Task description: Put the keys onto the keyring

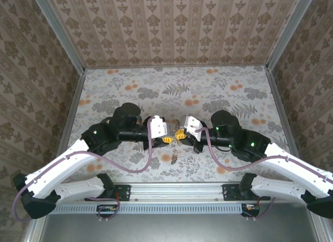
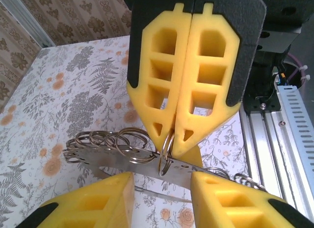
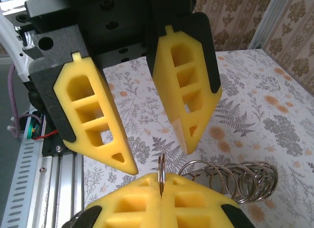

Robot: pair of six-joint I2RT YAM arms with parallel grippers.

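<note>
My right gripper (image 3: 161, 183) is shut on a thin silver split ring, the keyring (image 3: 161, 171), which stands on edge between its yellow pads. In the left wrist view that ring (image 2: 166, 157) hangs from the right gripper (image 2: 171, 142) and passes through a hole in a flat silvery metal strip (image 2: 122, 162), the key piece. The strip carries several more split rings (image 2: 105, 139). My left gripper (image 2: 162, 181) is open, its pads on either side of the strip and apart from it. From above, both grippers (image 1: 167, 140) (image 1: 180, 134) meet tip to tip, and the bunch is a small dark shape (image 1: 174, 156).
A floral cloth (image 1: 218, 91) covers the table. Patterned walls with aluminium posts (image 1: 78, 70) enclose it. The slotted base rail (image 2: 289, 139) runs along the near edge behind the arms. Purple cables (image 1: 135, 166) loop beside each arm. More rings (image 3: 235, 181) hang over the cloth.
</note>
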